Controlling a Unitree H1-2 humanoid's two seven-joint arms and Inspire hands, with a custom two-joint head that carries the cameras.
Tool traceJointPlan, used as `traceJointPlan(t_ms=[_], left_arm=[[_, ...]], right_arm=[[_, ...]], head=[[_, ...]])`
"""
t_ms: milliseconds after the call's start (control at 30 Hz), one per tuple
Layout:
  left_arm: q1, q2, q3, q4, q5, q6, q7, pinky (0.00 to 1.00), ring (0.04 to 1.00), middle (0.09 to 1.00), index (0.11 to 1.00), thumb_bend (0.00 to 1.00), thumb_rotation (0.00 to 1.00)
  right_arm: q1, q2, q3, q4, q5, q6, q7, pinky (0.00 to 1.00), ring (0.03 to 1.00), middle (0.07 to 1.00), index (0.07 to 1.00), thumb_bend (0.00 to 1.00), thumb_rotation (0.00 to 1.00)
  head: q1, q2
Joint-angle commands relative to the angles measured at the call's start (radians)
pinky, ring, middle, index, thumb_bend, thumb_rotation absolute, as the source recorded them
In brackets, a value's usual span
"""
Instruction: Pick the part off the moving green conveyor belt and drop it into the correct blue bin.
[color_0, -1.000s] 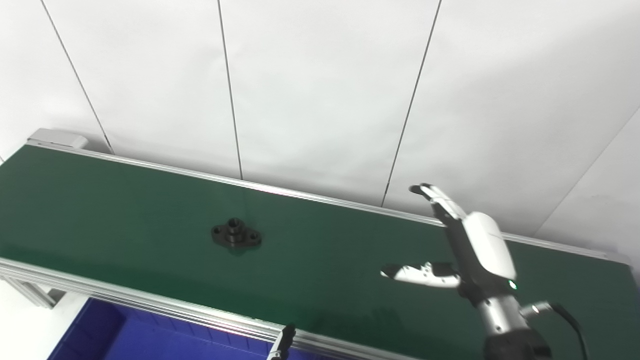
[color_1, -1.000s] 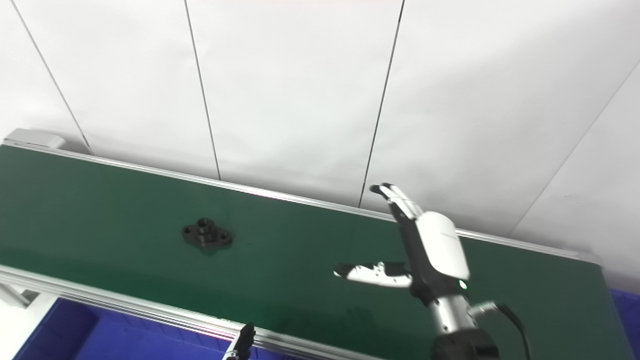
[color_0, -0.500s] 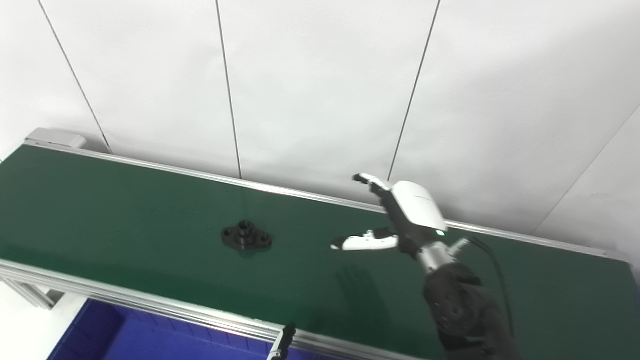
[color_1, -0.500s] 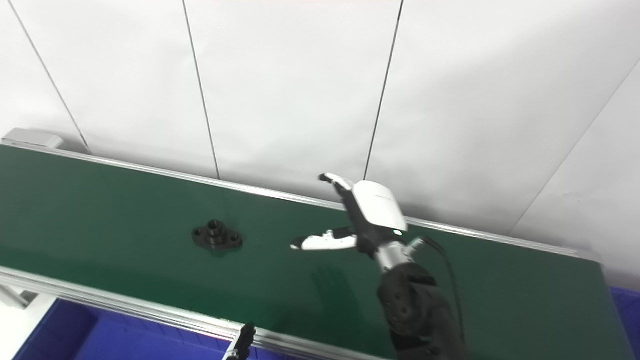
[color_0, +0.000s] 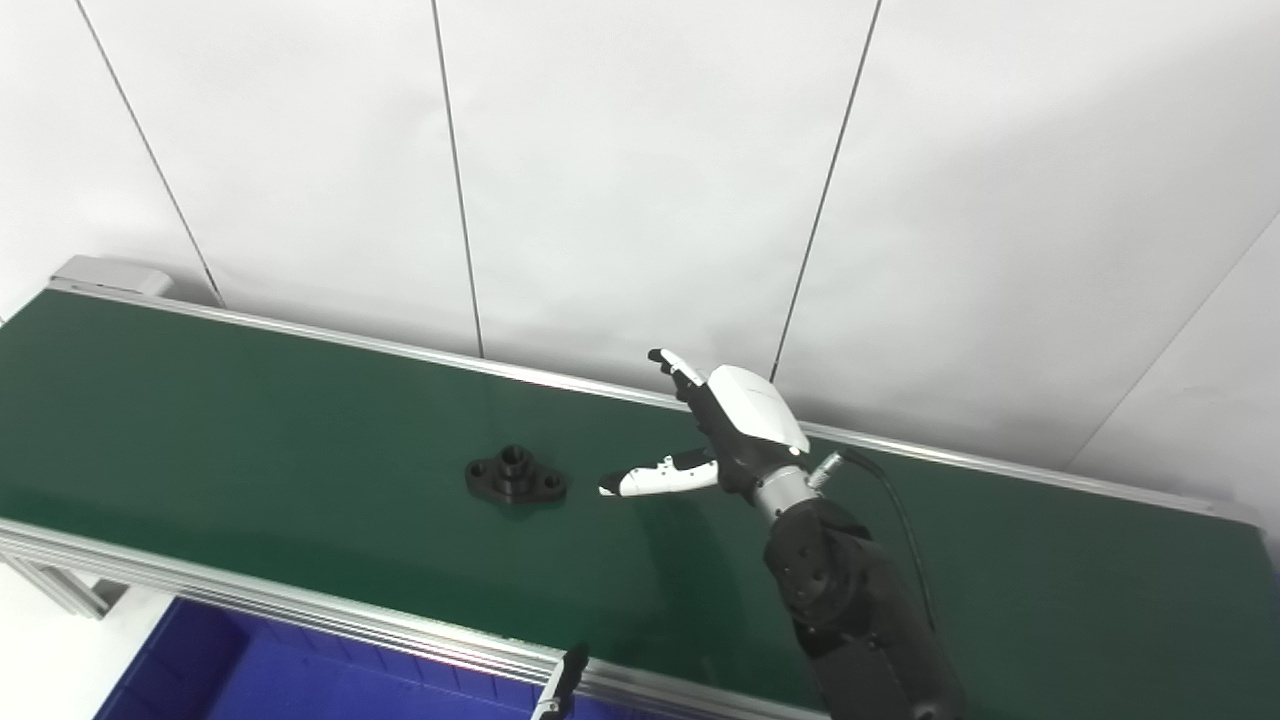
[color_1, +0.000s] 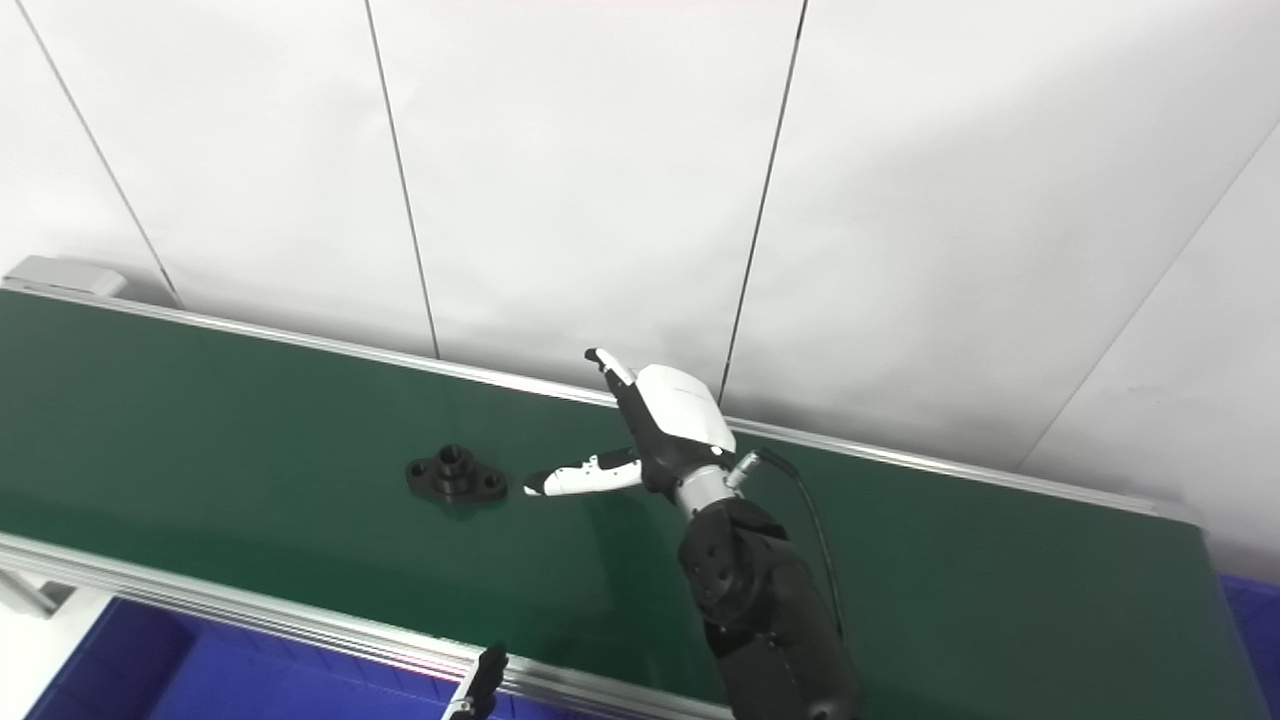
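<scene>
A small black flanged part with a raised round hub lies flat on the green conveyor belt; it also shows in the right eye view. My right hand is open, thumb and fingers spread, just right of the part and a little above the belt, not touching it. Its thumb tip points at the part from a short gap away. Only a fingertip of my left hand is in view, at the bottom edge.
A blue bin sits below the belt's near edge at bottom left. Another blue bin corner shows at the far right. A white panelled wall runs behind the belt.
My right hand has reached left and forward along the belt towards the part, staying open. The part has drifted right on the belt.
</scene>
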Motion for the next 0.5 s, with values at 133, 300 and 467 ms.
traceJointPlan(t_ms=[133, 300, 467], left_arm=[[0.018, -0.049, -0.052, -0.034, -0.006, -0.038, 0.023, 1.0, 1.0, 1.0, 1.0, 0.67, 0.97], [0.028, -0.056, -0.061, -0.041, -0.009, -0.039, 0.023, 1.0, 1.0, 1.0, 1.0, 0.69, 0.97], [0.031, -0.063, -0.08, -0.045, 0.0, -0.038, 0.04, 1.0, 1.0, 1.0, 1.0, 0.75, 0.96]], right_arm=[[-0.08, 0.051, 0.035, 0.079, 0.012, 0.005, -0.059, 0.64, 0.822, 0.907, 0.941, 1.0, 0.62], [-0.097, 0.065, 0.045, 0.144, 0.041, -0.003, -0.08, 0.64, 0.817, 0.904, 0.941, 1.0, 0.61], [-0.096, 0.088, 0.077, 0.176, 0.041, 0.006, -0.092, 0.65, 0.798, 0.895, 0.932, 1.0, 0.61]], head=[[0.021, 0.006], [0.036, 0.011], [0.056, 0.021]])
